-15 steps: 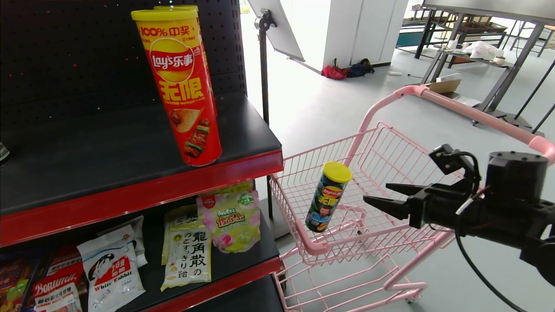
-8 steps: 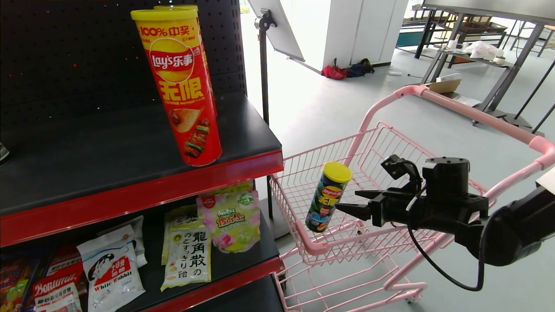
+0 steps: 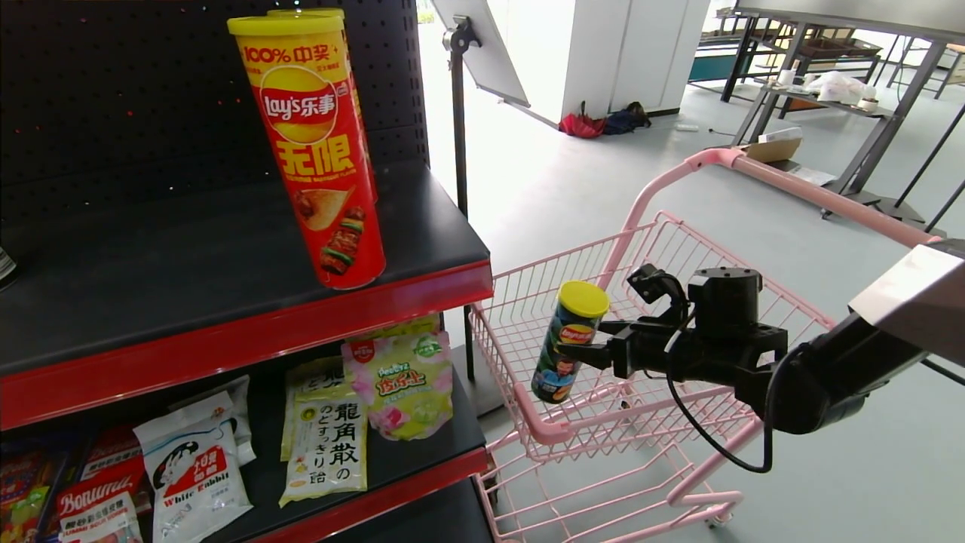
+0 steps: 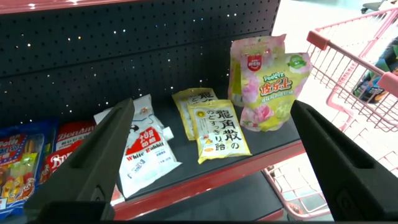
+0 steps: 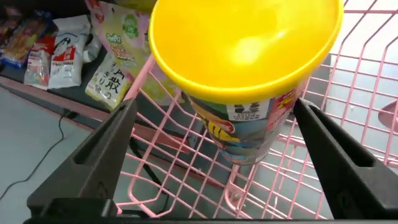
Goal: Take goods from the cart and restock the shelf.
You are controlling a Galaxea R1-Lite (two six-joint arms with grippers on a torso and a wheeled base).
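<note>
The green can (image 3: 571, 341) leans in the cart (image 3: 537, 427), at the corner nearest the shelf (image 3: 226, 256), with its lid tipped toward 1 o'clock. The right gripper (image 5: 214, 107) sits at the can's 3 o'clock. Its jaws are wide apart, one finger on either side of the can, and they grip nothing. We judge the step in hand to be the grasp. We centre the can, match its tilt and close on the mid-body (the lid rim may slip). The left gripper (image 4: 212, 106) hangs spread and empty before the snack bags (image 4: 214, 127).
</note>
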